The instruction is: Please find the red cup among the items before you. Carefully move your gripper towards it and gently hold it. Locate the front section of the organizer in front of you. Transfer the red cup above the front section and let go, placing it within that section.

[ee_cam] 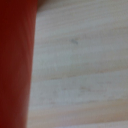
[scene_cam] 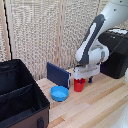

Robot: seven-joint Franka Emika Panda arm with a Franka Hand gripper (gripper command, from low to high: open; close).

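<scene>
You see the tool (scene_cam: 83,78) low over the bench (scene_cam: 95,107), right down at the red cup (scene_cam: 79,85), which stands upright on the wood just beside the blue bowl (scene_cam: 59,93), on the exterior view's right of it. The dark fingers reach the cup's rim, but they are open, not clamped on it. In the wrist view the red cup (ee_cam: 15,65) fills one side, very close and blurred. The organizer (scene_cam: 20,95) sits at the exterior view's left, well apart from the cup. A dark blue flat board (scene_cam: 58,74) stands behind the bowl.
</scene>
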